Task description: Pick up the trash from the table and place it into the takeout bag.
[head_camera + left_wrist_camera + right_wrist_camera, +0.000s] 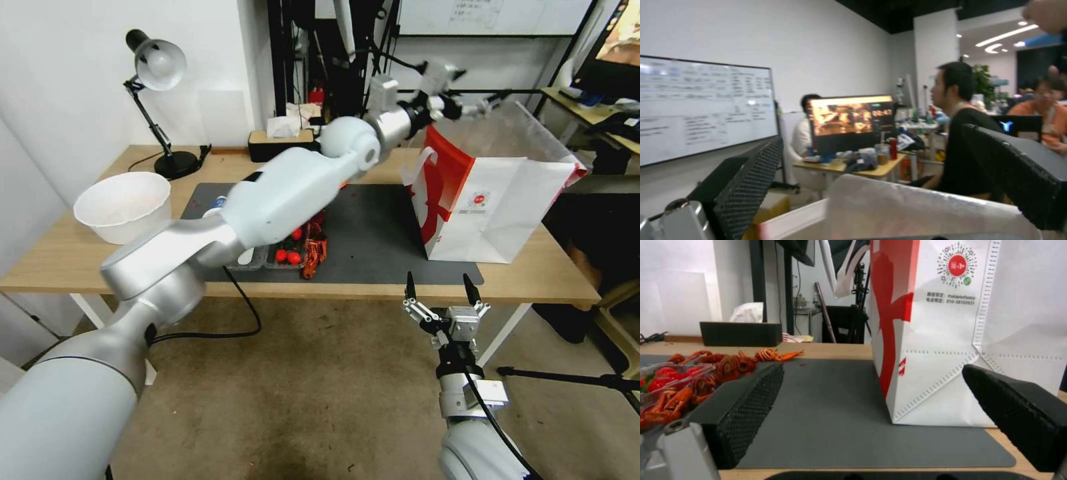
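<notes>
Your desk (80, 267) has a smooth, light wood-look top with a faint grain, and the mat (373, 233) at its middle is dark grey, matt and rubbery. At three o'clock on the mat, the takeout bag (493, 213) looks like stiff white paper with stitched seams and glossy red side panels. At nine o'clock, the bowl (120, 207) is matt white plastic. Your right tool (441, 290) carries black pads (746, 413) with a rough, dimpled rubber face on bare metal links.
</notes>
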{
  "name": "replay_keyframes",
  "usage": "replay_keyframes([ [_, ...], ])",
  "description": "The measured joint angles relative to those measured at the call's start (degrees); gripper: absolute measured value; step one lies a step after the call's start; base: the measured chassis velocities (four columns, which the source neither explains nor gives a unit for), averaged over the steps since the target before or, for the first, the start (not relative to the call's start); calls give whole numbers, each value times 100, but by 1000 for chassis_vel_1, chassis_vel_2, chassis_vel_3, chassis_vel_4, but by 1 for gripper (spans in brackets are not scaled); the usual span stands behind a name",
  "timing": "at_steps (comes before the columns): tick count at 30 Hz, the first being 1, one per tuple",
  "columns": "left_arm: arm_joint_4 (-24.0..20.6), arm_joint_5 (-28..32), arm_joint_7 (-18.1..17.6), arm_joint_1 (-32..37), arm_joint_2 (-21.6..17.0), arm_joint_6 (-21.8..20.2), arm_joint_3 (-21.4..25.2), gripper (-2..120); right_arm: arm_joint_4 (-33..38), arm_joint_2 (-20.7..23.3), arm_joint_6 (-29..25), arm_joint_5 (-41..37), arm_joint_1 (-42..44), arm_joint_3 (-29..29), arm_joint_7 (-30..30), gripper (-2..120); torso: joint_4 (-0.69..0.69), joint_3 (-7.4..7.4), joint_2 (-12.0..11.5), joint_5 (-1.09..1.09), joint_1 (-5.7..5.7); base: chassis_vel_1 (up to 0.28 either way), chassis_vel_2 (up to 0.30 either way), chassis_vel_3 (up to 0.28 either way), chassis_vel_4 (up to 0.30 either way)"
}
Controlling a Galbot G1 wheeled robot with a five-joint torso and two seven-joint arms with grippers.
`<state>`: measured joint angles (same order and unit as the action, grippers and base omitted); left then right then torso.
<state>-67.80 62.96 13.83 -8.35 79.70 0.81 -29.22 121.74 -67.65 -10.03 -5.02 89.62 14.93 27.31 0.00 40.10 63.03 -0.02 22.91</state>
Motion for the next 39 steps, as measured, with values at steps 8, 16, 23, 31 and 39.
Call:
replay_keyframes([
  [8, -1084, 14, -249, 629, -1233, -115, 461, 100, -23, 9, 35, -1, -46, -25, -3, 100, 2, 0, 0, -2, 0, 0, 0, 0, 0],
  [16, -1967, -4, -397, 1486, -2253, -136, 1074, 100, -42, 56, 42, -9, -54, -18, -2, 100, -1, 0, 0, 0, 0, 0, 0, 0, 0],
  [23, -2676, -145, -552, 2570, -3069, -186, 1883, 100, -76, 57, 42, -11, -88, -40, -1, 100, 0, 1, 0, -2, 0, 0, 0, 0, 0],
  [31, -3435, -363, -553, 4126, -3812, -134, 3154, 100, -133, 44, 36, -12, -98, -105, -6, 100, 1, 0, 0, 0, 0, 0, 0, 0, 0],
  [39, -4026, -860, -725, 6066, -3924, 146, 4570, 100, -162, 4, 4, -3, -70, -140, -14, 100, 0, 0, 0, 1, 1, 0, 0, 0, 0],
])
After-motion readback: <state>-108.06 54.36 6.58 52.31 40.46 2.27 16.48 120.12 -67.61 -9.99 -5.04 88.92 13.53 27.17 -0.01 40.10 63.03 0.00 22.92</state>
